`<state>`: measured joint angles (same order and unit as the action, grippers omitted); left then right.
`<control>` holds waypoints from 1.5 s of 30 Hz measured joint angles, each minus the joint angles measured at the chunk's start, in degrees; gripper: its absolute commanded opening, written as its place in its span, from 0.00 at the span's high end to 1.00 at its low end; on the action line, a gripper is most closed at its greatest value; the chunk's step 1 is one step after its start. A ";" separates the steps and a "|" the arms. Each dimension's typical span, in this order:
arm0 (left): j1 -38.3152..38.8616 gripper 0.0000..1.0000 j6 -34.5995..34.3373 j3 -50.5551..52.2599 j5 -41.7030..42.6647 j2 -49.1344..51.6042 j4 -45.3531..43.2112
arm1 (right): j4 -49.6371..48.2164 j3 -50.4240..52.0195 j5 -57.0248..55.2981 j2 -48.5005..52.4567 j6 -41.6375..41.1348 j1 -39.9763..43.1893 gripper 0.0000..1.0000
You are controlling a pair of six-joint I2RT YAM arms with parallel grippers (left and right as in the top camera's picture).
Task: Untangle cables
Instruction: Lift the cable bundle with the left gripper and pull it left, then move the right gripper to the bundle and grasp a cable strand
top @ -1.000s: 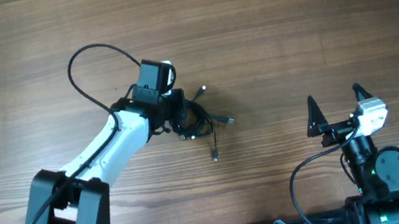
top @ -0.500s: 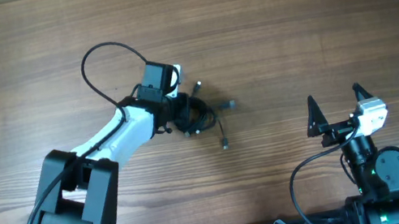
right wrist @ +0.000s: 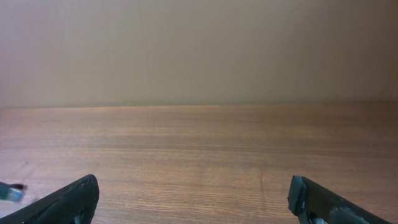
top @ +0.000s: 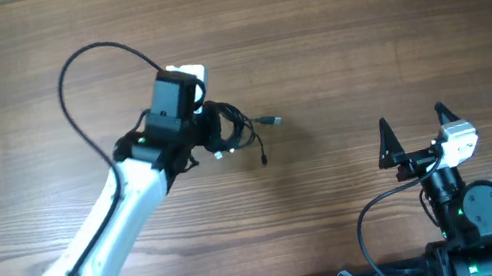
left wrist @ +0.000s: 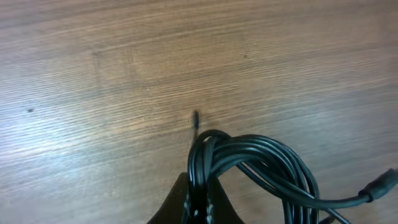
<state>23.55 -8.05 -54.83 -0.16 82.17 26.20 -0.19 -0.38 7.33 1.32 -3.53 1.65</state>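
The cables (top: 233,132) are a knotted clump of thin black cords held above the wood table, left of centre in the overhead view. Silvery plug ends stick out to the right (top: 272,120) and lower right (top: 261,161). My left gripper (top: 216,133) is shut on the clump's left side. In the left wrist view the cables (left wrist: 261,158) loop up from between the closed fingers (left wrist: 200,208), with a plug end (left wrist: 378,185) at the right edge. My right gripper (top: 417,132) is open and empty at the lower right, far from the clump; its fingers (right wrist: 198,198) frame bare wood.
A thick black arm wire (top: 74,82) arcs over the table behind the left arm. The right arm's base (top: 462,212) sits at the front edge. One plug end (right wrist: 11,191) shows at the far left of the right wrist view.
My left arm has swung and pulled the clump slightly up and to the left. The trailing plug ends shifted up with it. The right arm has not moved.
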 measured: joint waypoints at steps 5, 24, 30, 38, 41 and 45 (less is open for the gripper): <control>0.00 0.96 -2.82 -0.02 0.09 -4.15 5.22 | 0.00 0.00 0.11 0.00 -9.84 0.00 0.00; 0.00 0.96 -7.34 -0.04 8.44 -4.57 5.97 | 11.06 -10.69 15.37 17.97 -36.24 0.00 0.00; 0.00 0.96 -7.34 -0.04 9.70 -4.57 6.45 | 30.38 -29.24 16.48 35.47 -21.55 0.00 0.00; 0.00 0.96 -7.32 -0.04 12.81 -4.61 7.96 | 21.68 -36.22 35.06 47.50 -15.32 0.00 0.01; 0.00 0.96 -7.34 -0.04 14.80 -4.61 7.52 | 19.06 -36.26 43.19 51.23 -13.94 0.00 0.00; 0.00 0.96 -6.38 -0.04 16.81 -4.79 7.39 | 16.31 -36.26 50.25 55.76 -11.98 -0.22 0.03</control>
<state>23.55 -14.44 -54.87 16.64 77.38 33.58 16.12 -36.64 57.58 57.08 -15.51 1.43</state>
